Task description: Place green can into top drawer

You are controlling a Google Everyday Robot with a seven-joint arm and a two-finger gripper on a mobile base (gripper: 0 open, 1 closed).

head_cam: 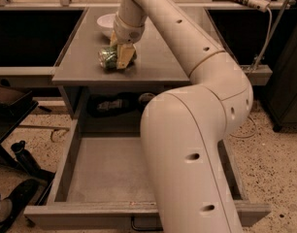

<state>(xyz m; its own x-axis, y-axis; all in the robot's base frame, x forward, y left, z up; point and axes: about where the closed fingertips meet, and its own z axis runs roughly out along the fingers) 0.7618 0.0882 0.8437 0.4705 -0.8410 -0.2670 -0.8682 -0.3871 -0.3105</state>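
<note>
The green can lies on its side on the grey cabinet top, a silver end facing left. My gripper reaches down from the arm and its yellowish fingers sit around the can's right part. The can still rests on the top. The top drawer is pulled out wide open below, with a bare flat bottom and a dark handle at its front edge. My arm covers the drawer's right part.
A white bowl stands on the cabinet top just behind the gripper. Dark items lie on the shelf inside the cabinet behind the drawer. Black objects lie on the speckled floor at left. A power strip and cable run at upper right.
</note>
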